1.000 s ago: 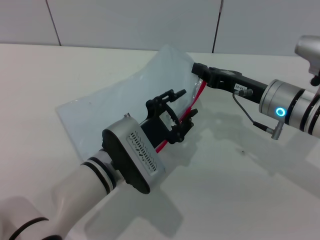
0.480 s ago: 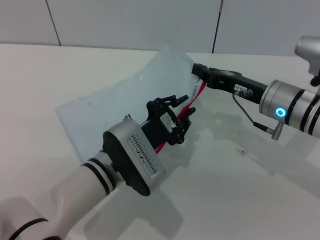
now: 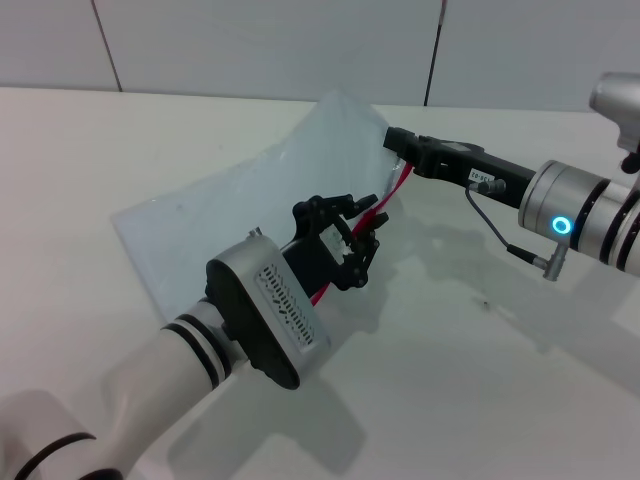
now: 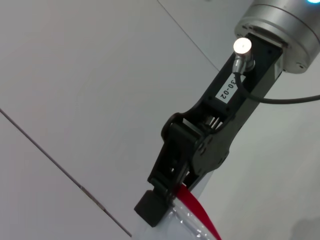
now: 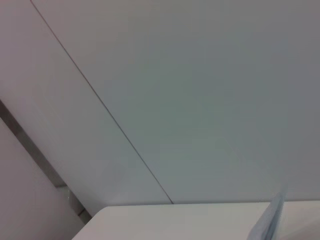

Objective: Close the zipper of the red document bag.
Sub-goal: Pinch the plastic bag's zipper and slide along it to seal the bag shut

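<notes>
- The left gripper [image 3: 352, 232] is drawing its fingers together over the zipper [image 3: 388, 208]: a second ago they were spread wide with the red strip running free between them, and now they are nearly closed on it. Whether the pads have the slider itself or only the strip, I cannot tell from the head view.
- I judge this to be the grasp step finishing; a firm hold on the slider is what any pull along the strip depends on, so no closing of the zip is showing yet.
- The right gripper [image 3: 396, 141] is keeping its place, clamped shut on the far end of the red edge of the red document bag [image 3: 240, 210] and holding that corner raised; the left wrist view shows the same pincer [image 4: 170, 187] biting the red strip [image 4: 200, 212] where it meets the clear plastic.
- The bag is lying toward the back of the table [image 3: 480, 380], roughly mid-width, its near part flat on the surface and its far corner lifted by the right arm, the red edge facing the robot's right.
- Against the earlier frame, the bag is sitting as it did and the right arm is not shifting; only the left fingers are differing, narrower and settled a little lower onto the strip.
- The right wrist view is showing only wall, a strip of the table top and a sliver of the bag's corner [image 5: 270, 220].
</notes>
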You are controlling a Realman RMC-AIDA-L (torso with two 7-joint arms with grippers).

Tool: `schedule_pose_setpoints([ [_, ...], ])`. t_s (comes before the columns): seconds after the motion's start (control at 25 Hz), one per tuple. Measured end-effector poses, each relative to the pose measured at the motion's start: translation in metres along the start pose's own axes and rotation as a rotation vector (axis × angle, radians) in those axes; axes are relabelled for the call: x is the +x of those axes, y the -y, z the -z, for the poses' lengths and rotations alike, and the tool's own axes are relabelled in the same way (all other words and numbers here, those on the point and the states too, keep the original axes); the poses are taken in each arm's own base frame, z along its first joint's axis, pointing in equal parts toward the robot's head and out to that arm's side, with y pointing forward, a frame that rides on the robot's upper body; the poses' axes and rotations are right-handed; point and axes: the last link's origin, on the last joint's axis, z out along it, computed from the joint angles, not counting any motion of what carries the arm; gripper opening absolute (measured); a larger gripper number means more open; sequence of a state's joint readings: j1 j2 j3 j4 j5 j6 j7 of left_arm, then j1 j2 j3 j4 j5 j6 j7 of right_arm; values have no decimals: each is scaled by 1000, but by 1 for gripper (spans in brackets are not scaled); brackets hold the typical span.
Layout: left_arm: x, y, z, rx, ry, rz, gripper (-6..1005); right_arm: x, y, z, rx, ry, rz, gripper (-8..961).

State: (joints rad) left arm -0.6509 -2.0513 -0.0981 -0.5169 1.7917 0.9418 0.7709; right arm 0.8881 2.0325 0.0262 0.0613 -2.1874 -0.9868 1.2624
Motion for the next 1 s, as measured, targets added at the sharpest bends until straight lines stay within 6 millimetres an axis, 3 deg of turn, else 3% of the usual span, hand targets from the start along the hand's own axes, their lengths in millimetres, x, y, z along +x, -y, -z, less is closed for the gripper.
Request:
schedule_pose_setpoints([
  [0.48, -1, 3, -1, 0, 0, 29, 199, 1, 0, 0, -2, -3, 2, 70],
  [0.68, -2, 3, -2, -5, 3, 27, 99, 1, 0, 0, -3, -6, 4, 69],
  [1.0, -3, 1, -2, -17, 14, 26, 101, 1, -1, 0, -3, -4, 11, 68],
])
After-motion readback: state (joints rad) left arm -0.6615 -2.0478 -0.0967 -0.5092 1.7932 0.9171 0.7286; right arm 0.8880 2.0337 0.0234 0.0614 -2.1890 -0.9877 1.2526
